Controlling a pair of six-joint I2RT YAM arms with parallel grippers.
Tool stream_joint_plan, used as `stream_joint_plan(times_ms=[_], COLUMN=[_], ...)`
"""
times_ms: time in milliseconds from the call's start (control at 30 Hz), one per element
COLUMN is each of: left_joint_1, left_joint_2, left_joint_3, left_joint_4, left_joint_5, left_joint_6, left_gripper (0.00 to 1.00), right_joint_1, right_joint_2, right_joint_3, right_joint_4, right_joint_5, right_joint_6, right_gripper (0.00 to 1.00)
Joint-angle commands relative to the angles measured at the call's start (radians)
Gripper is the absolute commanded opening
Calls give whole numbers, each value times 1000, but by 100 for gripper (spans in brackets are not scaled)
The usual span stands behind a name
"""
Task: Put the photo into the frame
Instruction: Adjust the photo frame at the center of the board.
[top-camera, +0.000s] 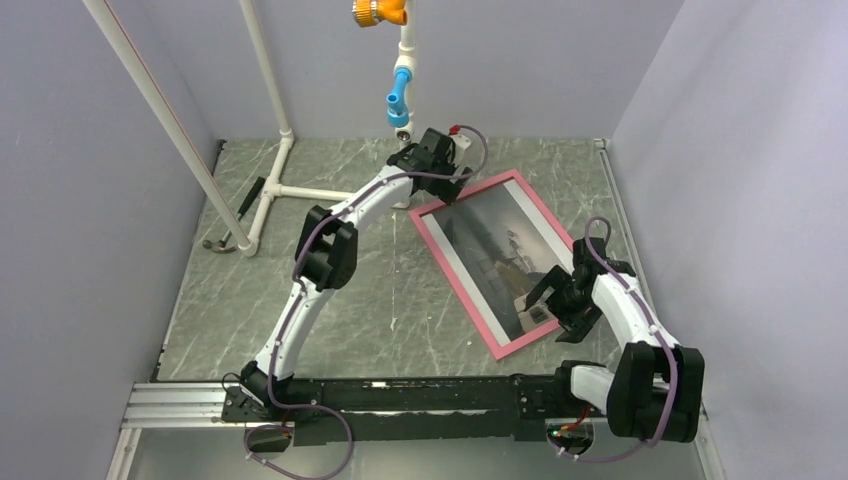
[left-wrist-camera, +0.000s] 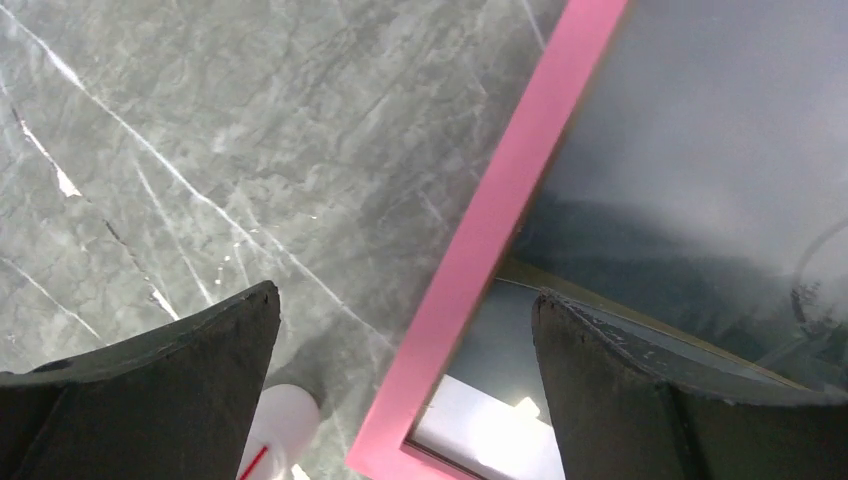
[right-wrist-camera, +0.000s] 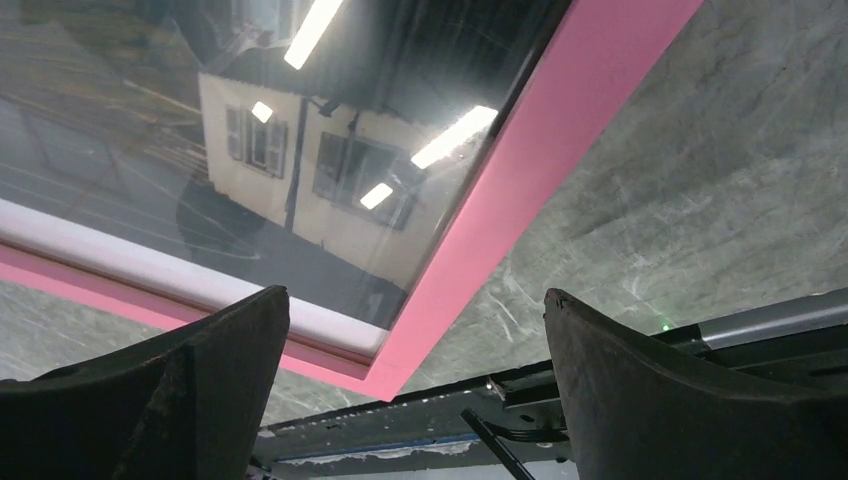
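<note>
**Both grippers wide, frame flat beneath them**

My left gripper (top-camera: 441, 182) stands wide open with nothing between its fingers (left-wrist-camera: 180, 380). Below it lies the frame (top-camera: 452, 278), pink face up on the table (top-camera: 380, 300). One pink side (left-wrist-camera: 490, 230) runs up between my fingertips, and a corner sits just below the gap, cut off by the bottom edge of my wrist view. My left finger hangs over bare table and my right one over the pane. I cannot tell how high above them I am. A white round end with a red line (left-wrist-camera: 280, 425) shows beside my left finger, half hidden by it; I cannot make out what it is.

My right gripper (top-camera: 556, 306) is spread just as wide and also holds nothing. Another corner of the frame points into the gap between its fingers (right-wrist-camera: 170, 400). My left finger covers part of one pink side, and my right finger is over the table and the dark rail (right-wrist-camera: 700, 340).

The photo (top-camera: 500, 250) lies inside the frame, behind the pane. Ahead of my right gripper I see its pale house (right-wrist-camera: 300, 170) and white margin, though bright reflected lights blot out parts of it. Ahead of my left gripper it is only a blurred grey. From above, only my right gripper hides a corner of the frame.
</note>
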Motion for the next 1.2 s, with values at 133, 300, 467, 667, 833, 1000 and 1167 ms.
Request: stream_joint_plan(times_ms=[133,300,467,667,833,1000,1167], left_joint_1=[21,21,20,-4,-72,-141,-203], left_joint_2=[41,68,69,-30,-123,-210,-298], left_joint_3=[63,63,30,-125,-237,-376,-536], left_joint_4=[-80,-120,-151,-121,-130,-134,-130], left_joint_5=[165,244,312,403,386,372,359], left_joint_6=[-68,-110,-138,-178,-208,-280,-361], left_gripper=[99,99,97,90,90,89,90], right_joint_1=[-90,-155,-202,-255,-301,-315,-313], right_joint_2=[90,175,257,334,391,462,535], right_joint_3=[-22,10,55,146,237,328,400], right_joint_4=[97,161,207,209,210,222,267], right_joint_5=[-60,-80,-103,-79,-39,-40,-90], right_joint_6=[0,-39,-76,-140,-174,-166,-166], right_gripper=[100,100,100,100,100,99,98])
